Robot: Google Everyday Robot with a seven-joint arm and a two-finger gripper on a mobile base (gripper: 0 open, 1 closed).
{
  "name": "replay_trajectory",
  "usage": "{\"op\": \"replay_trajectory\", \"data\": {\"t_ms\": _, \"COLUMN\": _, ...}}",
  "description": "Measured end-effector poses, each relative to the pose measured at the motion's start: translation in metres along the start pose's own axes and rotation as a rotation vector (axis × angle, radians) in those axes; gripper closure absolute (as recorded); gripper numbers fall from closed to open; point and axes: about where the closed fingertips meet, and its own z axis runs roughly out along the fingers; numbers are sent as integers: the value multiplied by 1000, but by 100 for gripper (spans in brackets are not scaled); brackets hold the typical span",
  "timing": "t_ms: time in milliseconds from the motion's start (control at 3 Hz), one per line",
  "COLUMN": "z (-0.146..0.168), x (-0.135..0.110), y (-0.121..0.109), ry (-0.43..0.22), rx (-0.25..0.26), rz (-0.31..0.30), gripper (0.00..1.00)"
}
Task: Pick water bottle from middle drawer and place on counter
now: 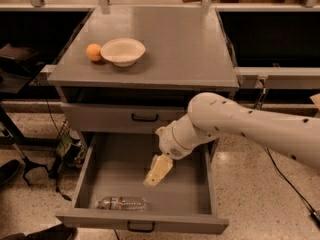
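The water bottle [121, 203] lies on its side on the floor of the open middle drawer [190, 200], near the front left corner. My gripper [156, 174] hangs inside the drawer, above its floor, to the right of the bottle and a little behind it, apart from it. The white arm reaches in from the right. The counter [185, 49] is the flat gray top of the cabinet, behind and above the drawer.
A white bowl [123, 51] and an orange [93, 52] sit on the counter's left side. A shut drawer front with a black handle [145, 118] is above the open drawer. Black stands and cables are on the speckled floor at the left.
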Motion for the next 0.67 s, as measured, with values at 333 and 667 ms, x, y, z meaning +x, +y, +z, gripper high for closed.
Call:
{"op": "replay_trajectory", "data": {"t_ms": 333, "z": 25, "x": 16, "y": -14, "ry": -7, "rx": 9, "rz": 0, "gripper": 0}}
{"op": "replay_trajectory", "data": {"t_ms": 667, "z": 62, "x": 29, "y": -35, "ry": -8, "rx": -8, "rz": 8, "gripper": 0}}
